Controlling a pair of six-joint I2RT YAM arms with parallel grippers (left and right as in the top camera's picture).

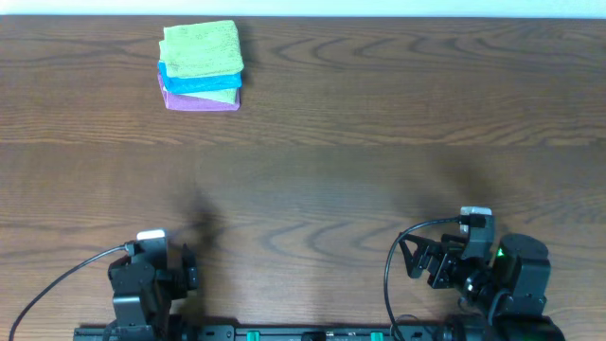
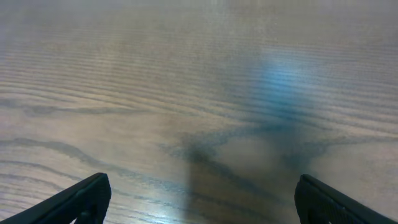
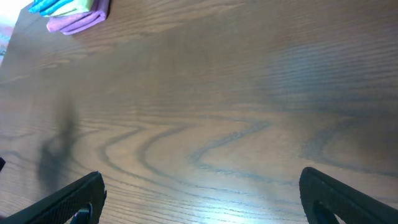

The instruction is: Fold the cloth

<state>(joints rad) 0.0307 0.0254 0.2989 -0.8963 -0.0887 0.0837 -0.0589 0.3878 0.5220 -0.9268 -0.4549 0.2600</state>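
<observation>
The cloth [image 1: 201,47] is a lime yellow-green towel, folded and lying on top of a small stack at the table's far left. Its edge [image 3: 81,5] shows in the top left corner of the right wrist view. My left gripper [image 1: 163,258] sits at the near left edge, far from the cloth. It is open over bare wood [image 2: 202,186], its black fingertips [image 2: 93,196] wide apart. My right gripper [image 1: 421,258] is at the near right, also open with nothing between its fingers [image 3: 200,180].
Under the cloth lie a bright blue cloth [image 1: 194,80], another green layer [image 1: 220,95] and a pink-purple cloth [image 1: 194,102]. The dark wooden table [image 1: 379,142] runs between the stack and both arms. Cables loop beside each arm base.
</observation>
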